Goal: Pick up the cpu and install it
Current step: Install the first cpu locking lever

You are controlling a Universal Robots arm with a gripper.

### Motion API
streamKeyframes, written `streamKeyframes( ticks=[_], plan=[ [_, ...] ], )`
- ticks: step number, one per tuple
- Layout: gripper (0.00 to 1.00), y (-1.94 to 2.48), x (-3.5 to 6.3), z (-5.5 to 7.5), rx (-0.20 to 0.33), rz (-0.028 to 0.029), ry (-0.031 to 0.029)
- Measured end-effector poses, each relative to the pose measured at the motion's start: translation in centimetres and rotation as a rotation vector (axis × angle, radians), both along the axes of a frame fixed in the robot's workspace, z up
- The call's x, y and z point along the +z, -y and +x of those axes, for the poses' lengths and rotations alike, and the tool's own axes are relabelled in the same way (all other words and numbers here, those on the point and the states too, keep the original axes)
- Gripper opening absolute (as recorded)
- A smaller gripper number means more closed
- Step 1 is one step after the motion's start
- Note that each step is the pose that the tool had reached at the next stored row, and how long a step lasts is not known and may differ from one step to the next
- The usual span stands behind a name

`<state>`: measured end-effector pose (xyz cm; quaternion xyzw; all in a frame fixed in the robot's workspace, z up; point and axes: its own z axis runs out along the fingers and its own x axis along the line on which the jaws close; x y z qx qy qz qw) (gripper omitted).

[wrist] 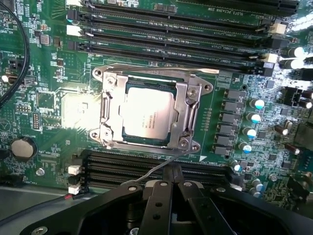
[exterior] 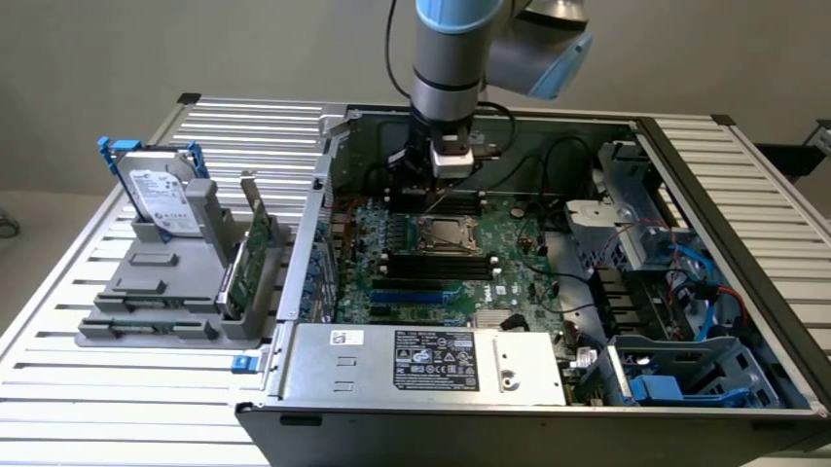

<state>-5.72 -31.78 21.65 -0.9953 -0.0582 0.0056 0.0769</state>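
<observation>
Cpu seated, fingers empty.
I see the cpu [wrist: 146,116] lying flat inside the socket [wrist: 108,105]; my fingers [wrist: 159,198] hover just beside the socket, clenched on nothing. Pick and placement look done; whether the socket is latched, I cannot tell.

The cpu [wrist: 146,116] is silvery, its socket frame [wrist: 106,112] grey metal, and the motherboard [wrist: 51,85] green. The memory slots [wrist: 171,34] are black. The hard drive [exterior: 162,199] is silver with a blue bracket [exterior: 120,146].

Robotics lab: a robot arm [exterior: 449,58] above an opened computer case [exterior: 520,418] on a slatted table [exterior: 117,389].
</observation>
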Motion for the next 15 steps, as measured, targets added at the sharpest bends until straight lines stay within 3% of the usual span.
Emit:
streamKeyframes(
  ticks=[5, 15],
  plan=[
    [0.11, 0.0, 0.48, -0.37, -0.001, 0.004, -0.0075],
    [0.11, 0.06, 0.16, -0.38, -0.001, 0.0024, -0.0081]
  ],
)
